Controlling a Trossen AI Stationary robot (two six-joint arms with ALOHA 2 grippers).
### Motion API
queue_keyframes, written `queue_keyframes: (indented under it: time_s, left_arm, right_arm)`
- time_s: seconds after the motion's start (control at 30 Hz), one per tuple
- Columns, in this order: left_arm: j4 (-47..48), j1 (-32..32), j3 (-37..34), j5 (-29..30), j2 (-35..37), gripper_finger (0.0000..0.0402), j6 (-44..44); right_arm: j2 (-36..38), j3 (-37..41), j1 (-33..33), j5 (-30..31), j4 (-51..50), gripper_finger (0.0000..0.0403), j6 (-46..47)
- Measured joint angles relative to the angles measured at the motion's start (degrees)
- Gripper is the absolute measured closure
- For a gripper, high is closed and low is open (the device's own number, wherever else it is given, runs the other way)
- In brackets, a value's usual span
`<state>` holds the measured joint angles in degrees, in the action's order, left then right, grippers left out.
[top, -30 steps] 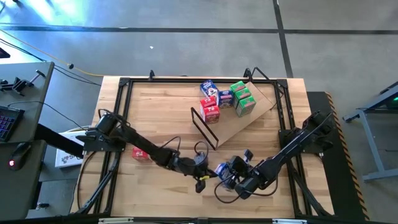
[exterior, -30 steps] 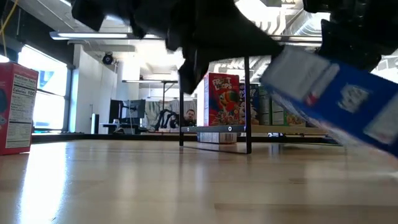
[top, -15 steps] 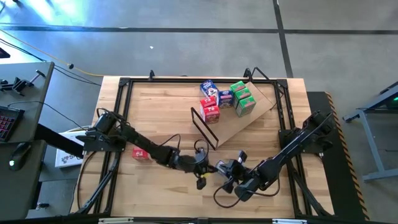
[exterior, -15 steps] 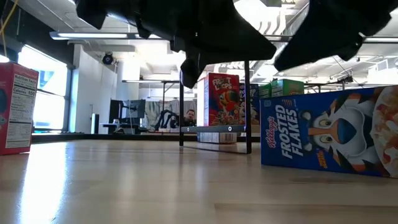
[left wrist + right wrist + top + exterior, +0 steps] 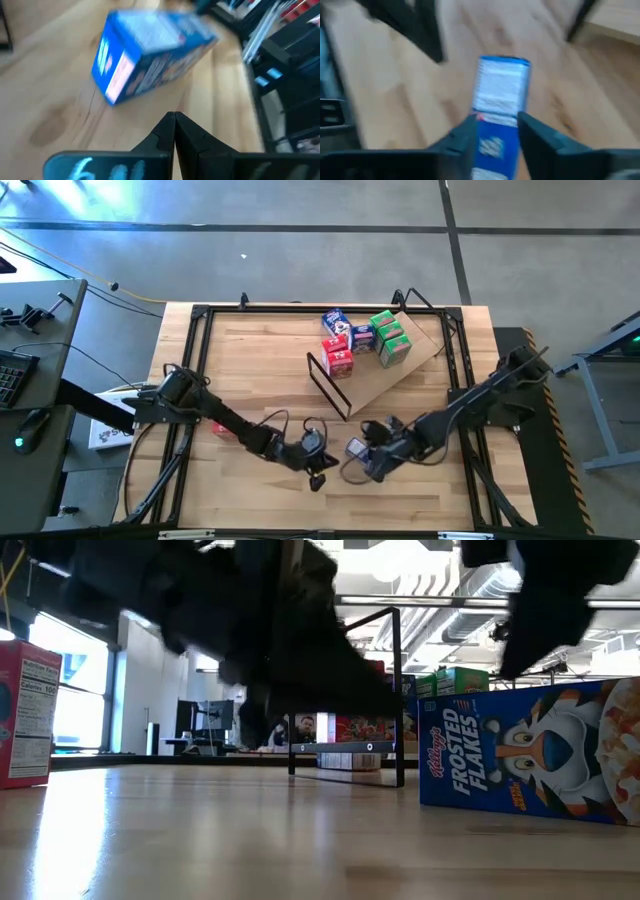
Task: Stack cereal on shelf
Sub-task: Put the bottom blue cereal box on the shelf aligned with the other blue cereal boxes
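Right end effector (image 5: 496, 131): fingers partly open above the blue box (image 5: 501, 97), which stands on the worktop (image 5: 260, 370); they are clear of it, so I would not call it a grip.
Left end effector (image 5: 174, 131): fingers pinched together with nothing between them, hanging near the blue box on its other side; in the view from above it sits at the front middle of the worktop (image 5: 318, 463).
Step in hand: by my judgement, taking hold of the blue box to carry it to the shelf. To do it well, centre the fingers on the two narrow sides, squeeze squarely so the light cardboard does not twist or tip, lift straight up, and keep the left arm out of the path.
Shelf (image 5: 395, 375): slanted board at the back right of the worktop, with a black wire frame (image 5: 326, 385) along its lower edge.
On the shelf: a cluster near its upper end, namely green boxes (image 5: 390, 340), a red box (image 5: 338, 358) and blue boxes (image 5: 345, 325), touching one another.
Off the shelf: the blue box in front of the shelf's lower edge, well apart from it; a lone red box (image 5: 25, 712) far over on the left of the worktop.
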<state>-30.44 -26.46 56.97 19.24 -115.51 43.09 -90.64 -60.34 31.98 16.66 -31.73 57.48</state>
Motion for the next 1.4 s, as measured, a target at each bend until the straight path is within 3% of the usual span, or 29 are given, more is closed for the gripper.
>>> queue_keyframes:
  time_s: [0.13,0.27,0.37,0.57,0.8,1.13,1.4]
  left_arm:
    - [2.12,-1.23,-0.38,4.2,0.34,0.0401,-2.18]
    - [-7.1,-2.08,-4.33,4.23,1.77,0.0401,-2.93]
    - [-16.54,-2.59,-9.97,3.53,1.45,0.0401,-1.59]
    - [-31.34,-3.77,-18.41,4.96,1.78,0.0401,-0.05]
    - [-33.35,-4.68,-19.74,5.45,2.0,0.0401,-1.24]
    - [-33.42,-4.79,-19.71,5.47,2.02,0.0401,-2.77]
    - [-34.42,-5.07,-19.69,5.45,2.11,0.0401,-3.46]
  right_arm:
    - [-0.32,-0.42,-1.81,-3.85,5.05,0.0195,-3.34]
    - [-1.52,-3.3,-2.91,-3.22,2.56,0.013,-4.99]
    - [-4.0,-6.26,-4.49,-3.25,-0.27,0.0113,-5.49]
    - [-11.43,-15.06,-6.07,-3.74,-12.36,0.0109,-5.71]
    - [-18.68,-23.48,-7.64,-7.11,-19.93,0.0109,-5.37]
    - [-22.05,-24.5,-8.69,-10.68,-19.83,0.0115,-3.36]
    - [-22.05,-23.1,-8.19,-11.22,-17.27,0.0177,-2.03]
